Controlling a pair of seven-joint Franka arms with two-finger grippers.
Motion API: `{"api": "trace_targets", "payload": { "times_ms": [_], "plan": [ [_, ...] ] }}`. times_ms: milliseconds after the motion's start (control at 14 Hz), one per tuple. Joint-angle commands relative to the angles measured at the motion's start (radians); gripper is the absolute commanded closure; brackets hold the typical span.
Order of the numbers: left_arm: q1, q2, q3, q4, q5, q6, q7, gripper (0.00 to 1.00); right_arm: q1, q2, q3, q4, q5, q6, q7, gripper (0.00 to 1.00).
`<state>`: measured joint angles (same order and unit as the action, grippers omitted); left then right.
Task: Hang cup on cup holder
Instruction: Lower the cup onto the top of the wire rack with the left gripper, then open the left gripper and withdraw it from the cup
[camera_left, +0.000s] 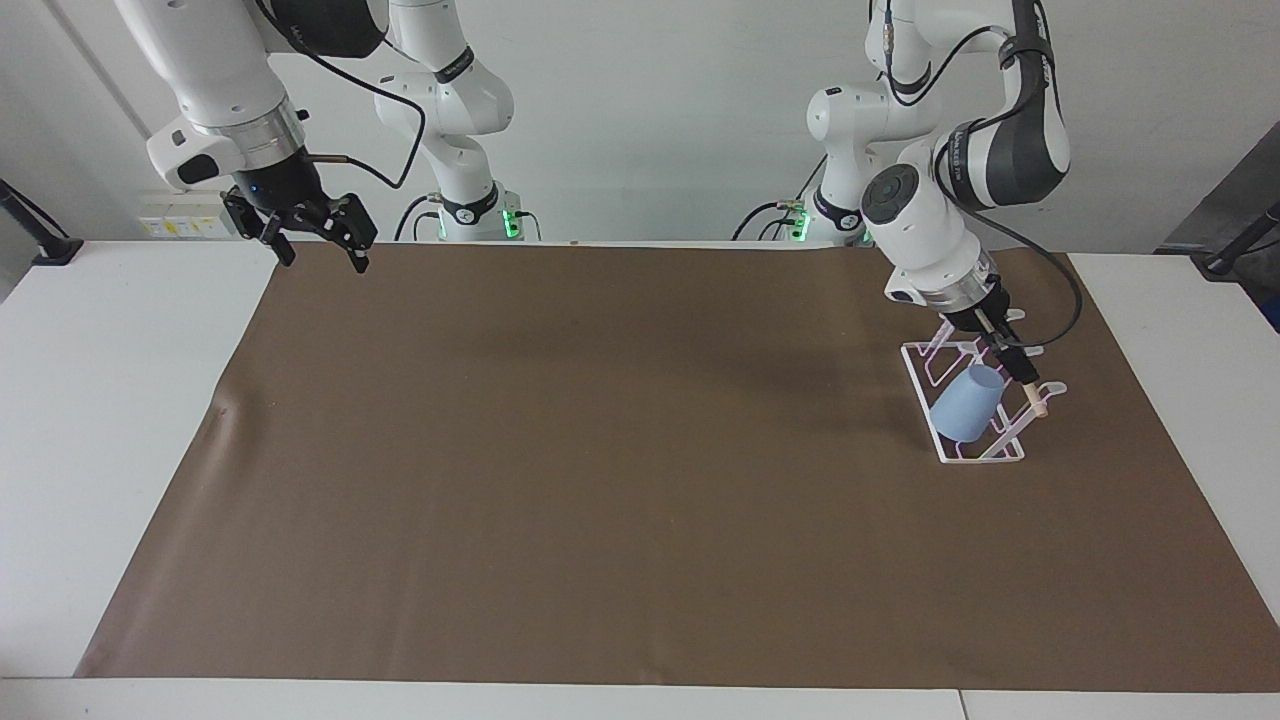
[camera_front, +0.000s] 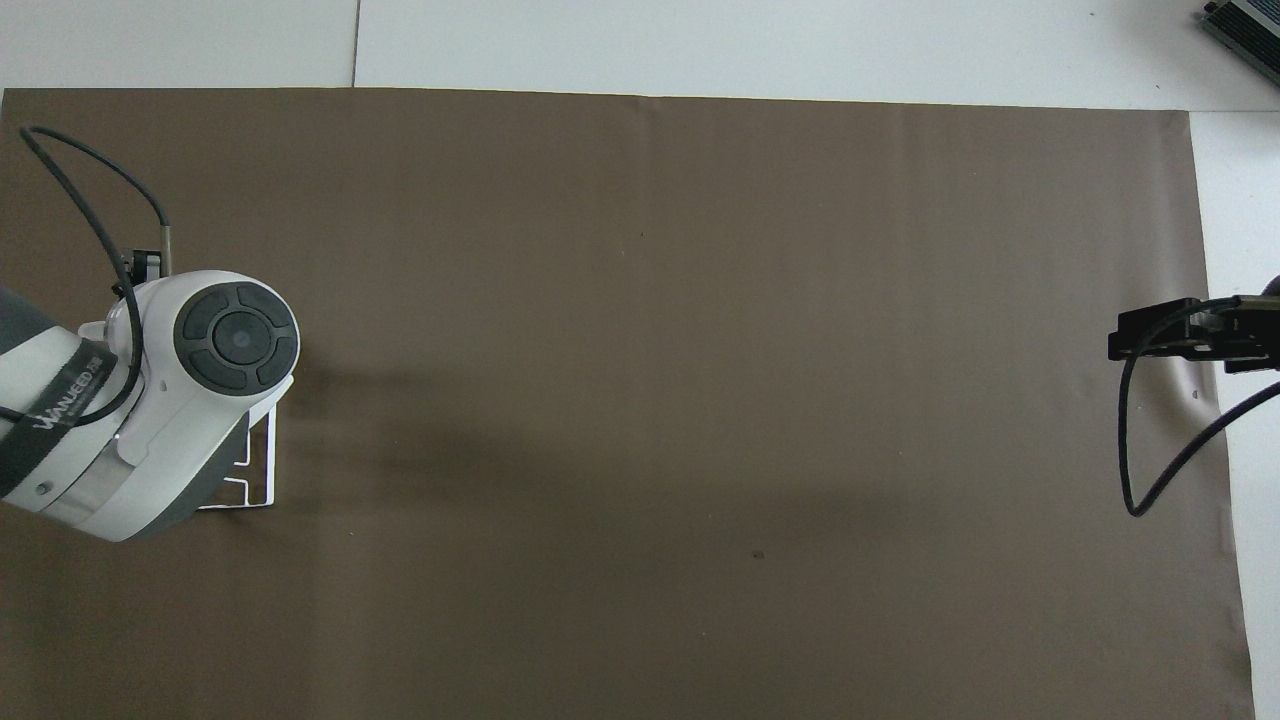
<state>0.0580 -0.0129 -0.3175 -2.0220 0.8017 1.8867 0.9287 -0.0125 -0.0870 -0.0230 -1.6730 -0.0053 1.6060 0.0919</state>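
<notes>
The light-blue cup (camera_left: 966, 405) hangs mouth-down and tilted on a slanted prong of the white wire cup holder (camera_left: 984, 457), at the left arm's end of the brown mat. My left gripper (camera_left: 1012, 362) is open and empty just above the holder's wooden rod (camera_left: 1036, 399), apart from the cup. In the overhead view the left arm hides the cup; only a corner of the holder (camera_front: 262, 470) shows. My right gripper (camera_left: 318, 238) is open and empty in the air over the middle of the mat's side edge at the right arm's end, and waits there (camera_front: 1150, 335).
A brown mat (camera_left: 600, 450) covers most of the white table (camera_left: 110, 400). The two arm bases (camera_left: 470, 215) stand at the table's robot edge. A cable loops off the left wrist (camera_front: 90, 190).
</notes>
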Motion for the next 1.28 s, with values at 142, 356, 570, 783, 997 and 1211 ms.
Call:
{"api": "trace_targets", "payload": {
  "times_ms": [142, 356, 570, 783, 997, 1211],
  "plan": [
    [0.008, -0.021, -0.003, 0.149, -0.275, -0.116, -0.107, 0.00, -0.012, -0.020, 0.009, -0.019, 0.018, 0.008, 0.008, 0.00],
    [0.006, -0.013, -0.002, 0.248, -0.448, -0.190, -0.279, 0.00, -0.015, -0.010, 0.009, -0.008, 0.016, 0.003, 0.017, 0.00],
    [-0.004, -0.007, -0.003, 0.330, -0.525, -0.264, -0.428, 0.00, -0.005, -0.014, 0.009, -0.011, 0.008, -0.034, 0.011, 0.00],
    [0.000, -0.007, -0.005, 0.379, -0.674, -0.308, -0.627, 0.00, 0.005, -0.028, 0.015, -0.016, 0.007, -0.037, 0.009, 0.00],
    [0.011, -0.001, -0.003, 0.431, -0.748, -0.359, -0.718, 0.00, -0.009, -0.034, 0.014, -0.022, 0.024, -0.029, 0.017, 0.00],
    [0.011, -0.009, 0.000, 0.430, -0.765, -0.360, -0.836, 0.00, -0.009, -0.036, 0.014, -0.025, 0.024, -0.034, 0.006, 0.00]
  ]
}}
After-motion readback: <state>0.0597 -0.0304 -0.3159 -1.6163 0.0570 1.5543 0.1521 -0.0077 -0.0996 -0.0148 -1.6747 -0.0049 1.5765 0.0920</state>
